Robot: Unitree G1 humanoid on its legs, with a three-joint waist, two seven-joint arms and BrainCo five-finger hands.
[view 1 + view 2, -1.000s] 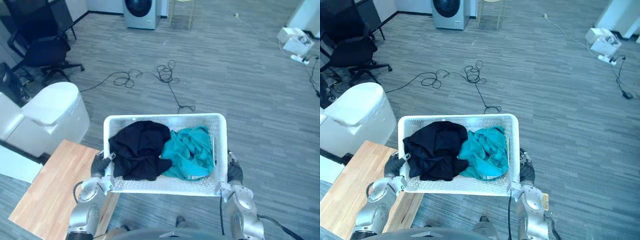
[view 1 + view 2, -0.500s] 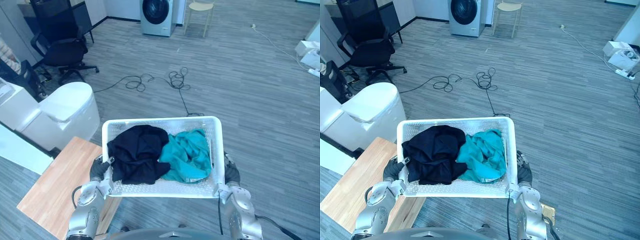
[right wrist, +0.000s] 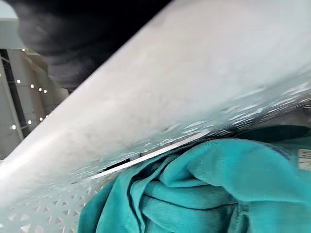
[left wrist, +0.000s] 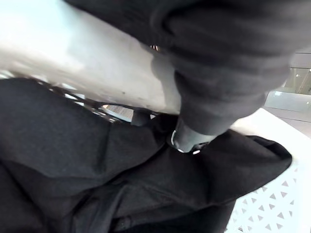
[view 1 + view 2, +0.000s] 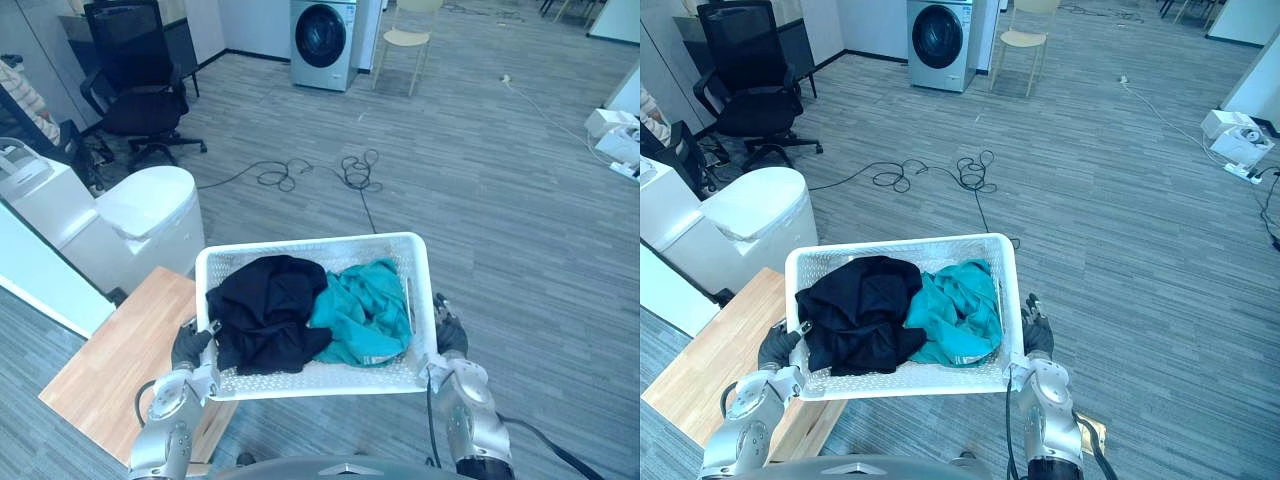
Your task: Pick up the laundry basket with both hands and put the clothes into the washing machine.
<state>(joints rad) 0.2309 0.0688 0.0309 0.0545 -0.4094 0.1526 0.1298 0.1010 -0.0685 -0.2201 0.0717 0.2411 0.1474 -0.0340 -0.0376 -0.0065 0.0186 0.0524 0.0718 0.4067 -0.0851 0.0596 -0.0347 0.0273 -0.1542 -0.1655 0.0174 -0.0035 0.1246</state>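
Note:
I hold a white perforated laundry basket (image 5: 310, 243) in the air in front of me. A black garment (image 5: 265, 310) fills its left half and a teal garment (image 5: 365, 310) its right half. My left hand (image 5: 188, 345) grips the basket's left side, fingers curled over the rim (image 4: 87, 63) above the black cloth (image 4: 97, 184). My right hand (image 5: 447, 337) is open at the right side, close to the rim (image 3: 194, 87) above the teal cloth (image 3: 218, 194). The washing machine (image 5: 325, 42) stands far ahead against the back wall, its round door shut.
A wooden table (image 5: 110, 370) lies below the basket at the lower left, with a white toilet behind it. A black office chair (image 5: 135, 90) stands at the far left. Black cables (image 5: 320, 170) loop on the floor ahead. A light chair (image 5: 405, 35) stands beside the washer.
The whole view has shifted, so the washing machine and back of the room show more fully. The basket stays held in the left hand, but the right hand has opened wider.

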